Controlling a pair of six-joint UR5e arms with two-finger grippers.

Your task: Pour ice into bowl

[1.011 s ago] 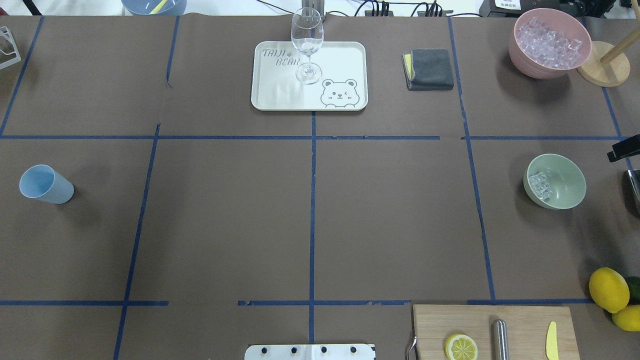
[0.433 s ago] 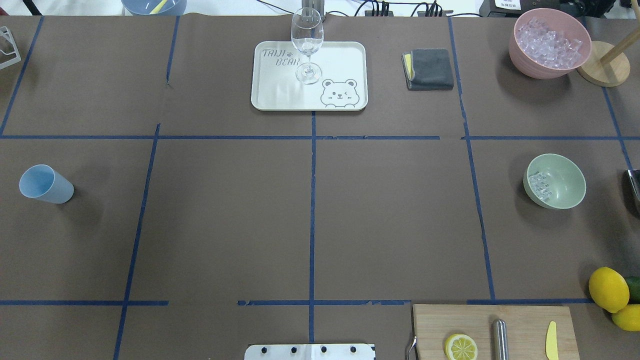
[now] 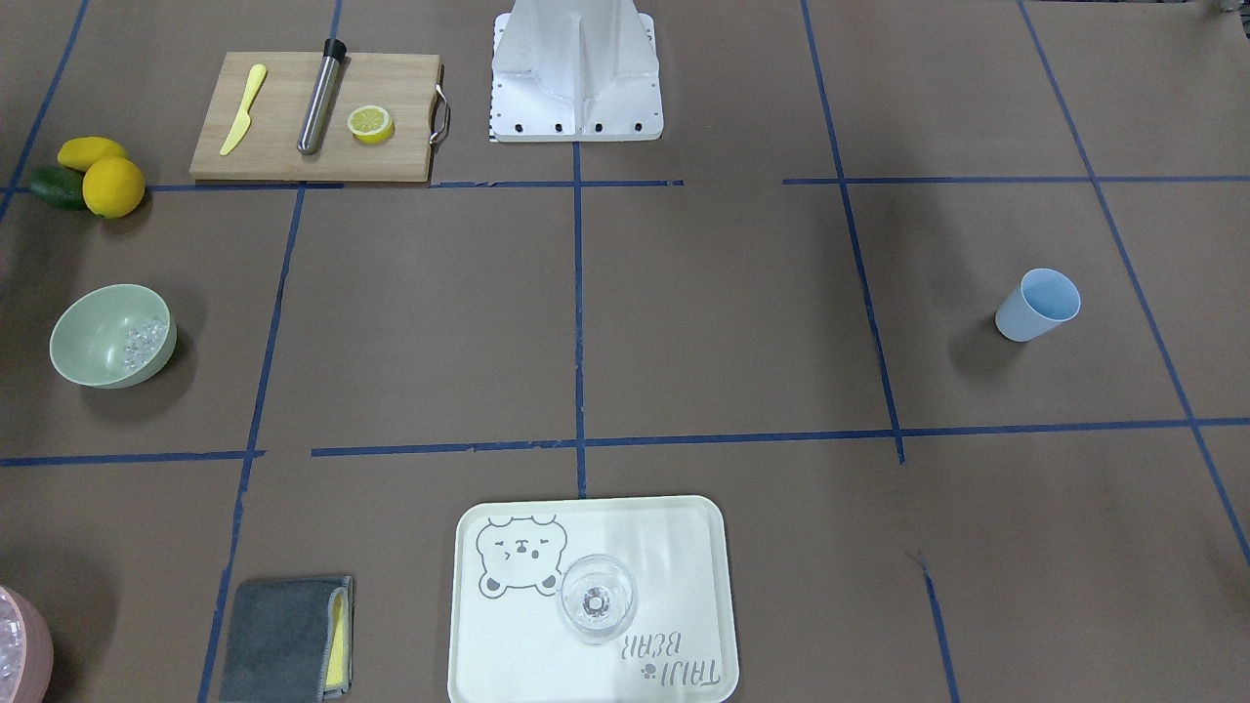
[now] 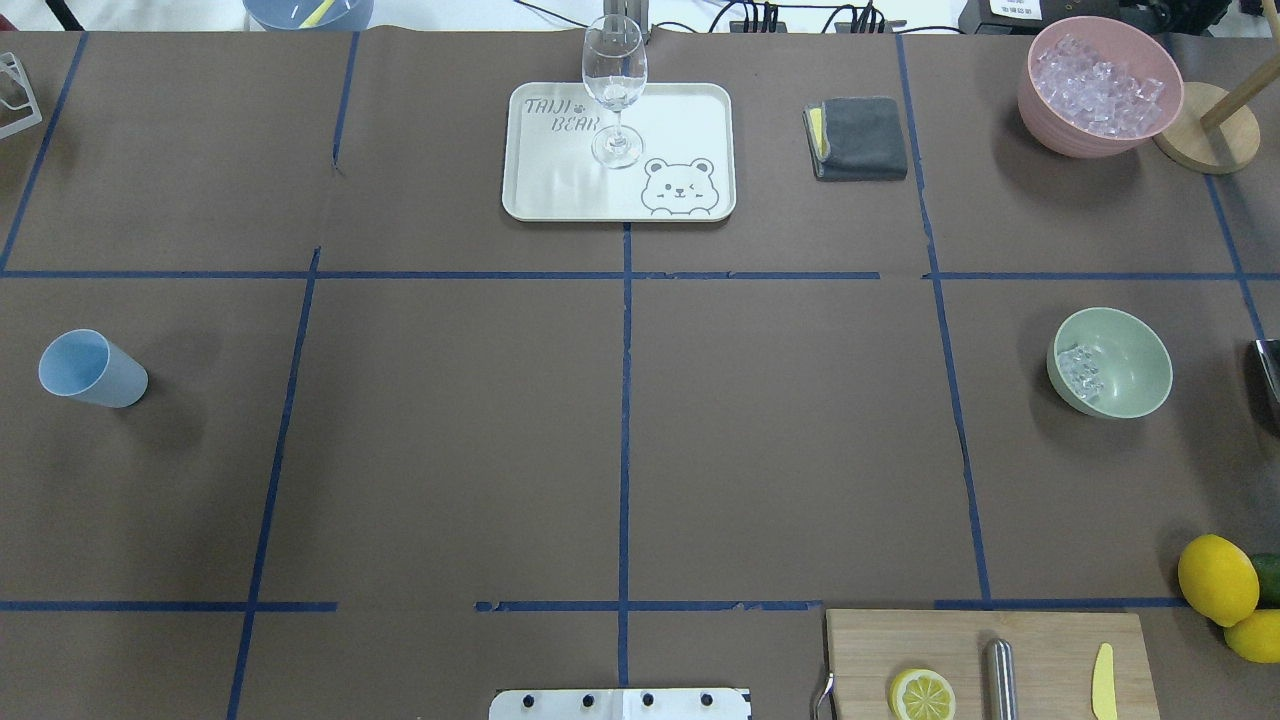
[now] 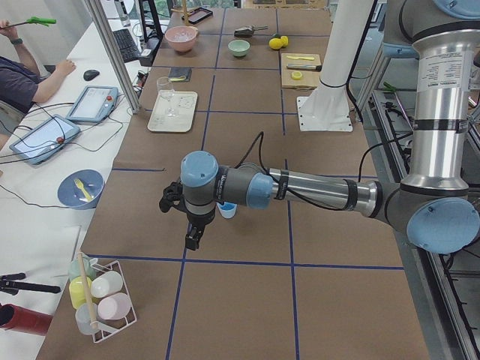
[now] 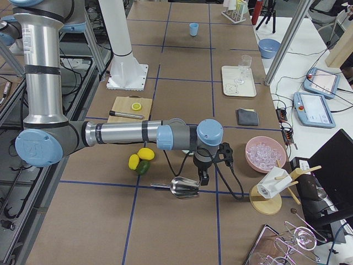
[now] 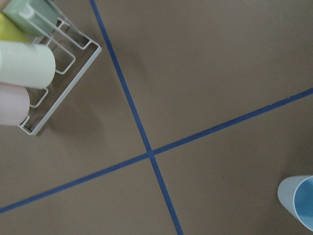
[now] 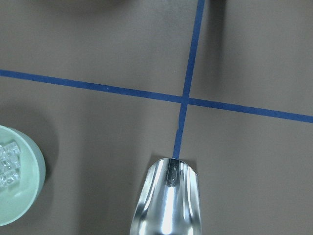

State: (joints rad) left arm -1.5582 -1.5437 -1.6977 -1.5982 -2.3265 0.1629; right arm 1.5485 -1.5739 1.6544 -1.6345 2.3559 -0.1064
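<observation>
**At the right side of the table (image 4: pixel 800 430), ice (image 4: pixel 1079 372) sits in the sage-green bowl (image 4: pixel 1140 365)**

The clear cubes huddle against one side of the bowl's floor, and none show on the paper around it. They look hard, light and slick, and would likely skitter or bounce if tipped fast. They are better carried in the metal scoop (image 8: pixel 167 200), taken by its handle, than pinched.

In the right wrist view the scoop's mouth is empty, near the bowl but apart from it. The right gripper (image 6: pixel 204 178) hangs close by the scoop. Whether it is parted or clamped cannot be told. The same goes for the left gripper (image 5: pixel 192 238), far off by the blue cup (image 4: pixel 92 368).

The pink bowl (image 4: pixel 1040 110) of heaped cubes stands well beyond. Lemons (image 4: pixel 1217 578) lie toward the robot. The table runs on well outside, but the widest room lies toward the centre.
</observation>
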